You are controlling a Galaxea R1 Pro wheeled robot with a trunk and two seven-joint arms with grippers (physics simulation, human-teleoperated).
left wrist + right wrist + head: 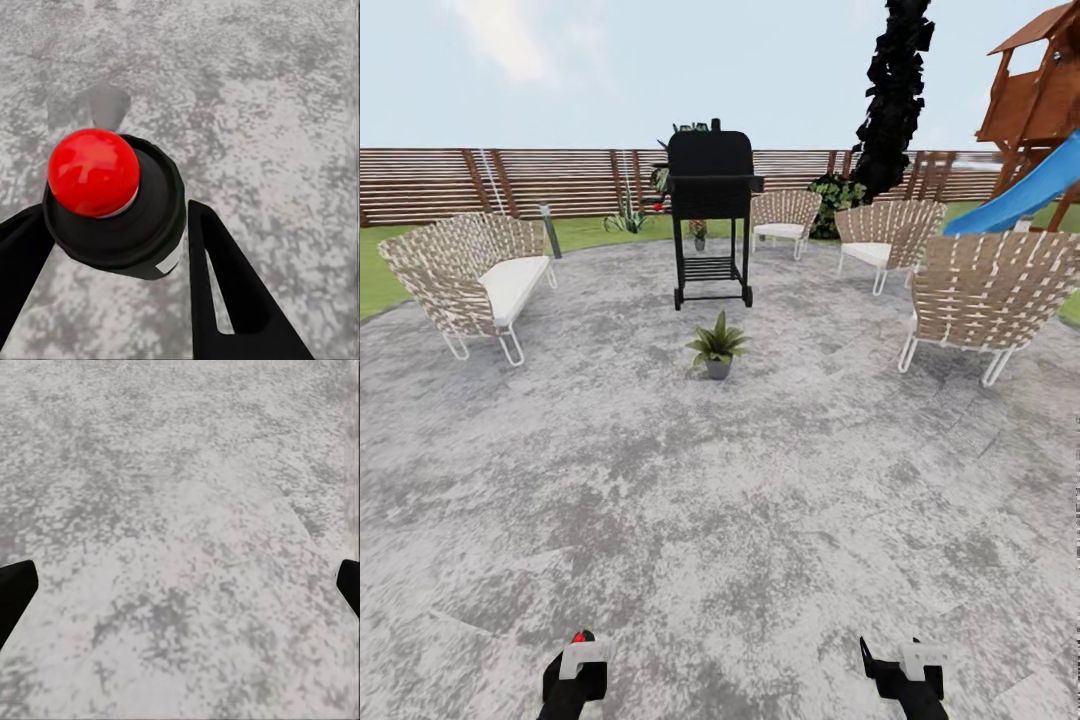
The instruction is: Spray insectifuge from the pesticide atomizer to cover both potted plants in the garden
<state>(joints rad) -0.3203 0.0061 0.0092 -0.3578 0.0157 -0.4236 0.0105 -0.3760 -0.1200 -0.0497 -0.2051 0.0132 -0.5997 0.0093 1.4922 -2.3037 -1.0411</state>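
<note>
**Q:** so where's the pesticide atomizer (112, 202) at, and what does it look like up close?

**A:** It's in the left gripper (112, 247). The left wrist view looks straight down on it: a shiny red ball top sitting on a round dark collar, with a little sliver of white label poking out at the lower edge. The two black fingers (225, 292) sit on either side of the bottle, closed in snug against it. In the head view you only catch the red tip down at the bottom edge, on the left.

**Q:** any brand or text on that label?

**A:** Can't read anything, too little of it shows. No writing anywhere else that I can make out either.

**Q:** right gripper?

**A:** The right gripper (180, 585) is spread wide with nothing in it, fingertips (15, 589) just peeking in at both sides of the right wrist view, mottled grey patio (760, 520) between them.

**Q:** and the plants?

**A:** One potted plant (717, 348) sits on the paving straight ahead, pointy green leaves in a small grey pot, just in front of the black grill (711, 215). A second small one (699, 234) shows behind the grill, over by the slatted wooden fence (440, 180). Woven chairs (985, 300) ring the patio, and a blue slide (1025, 190) is off to the right.
</note>
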